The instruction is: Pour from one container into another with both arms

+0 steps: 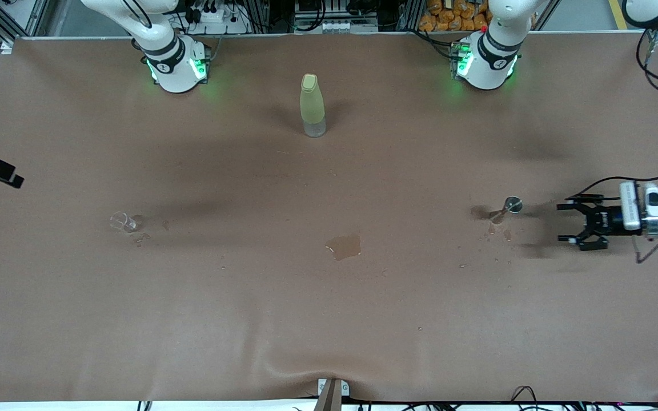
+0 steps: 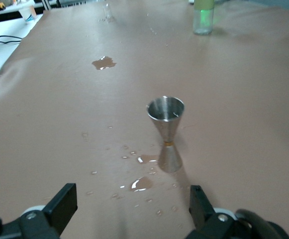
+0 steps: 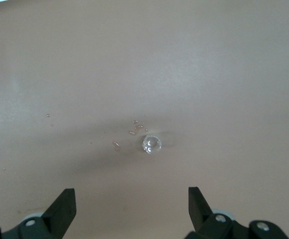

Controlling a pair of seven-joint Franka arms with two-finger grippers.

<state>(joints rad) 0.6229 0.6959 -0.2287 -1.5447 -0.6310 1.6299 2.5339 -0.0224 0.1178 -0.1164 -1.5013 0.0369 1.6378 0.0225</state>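
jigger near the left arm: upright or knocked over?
Upright. The metal jigger stands on its lower cone with the open cup facing up, spilled droplets around its base; the open left gripper sits beside it.

Both arms are glossy white with black joint bands. The right arm (image 1: 163, 54) and left arm (image 1: 492, 54) each have a round white base lit green at the sides. Black cables loop along the left arm. The left gripper (image 1: 568, 224) is black, on a white-and-silver wrist block. The right gripper (image 3: 132, 209) has black fingers (image 3: 62, 208) with small silver screws.

No readable text, labels, brands or numbers on anything in view, in any picture
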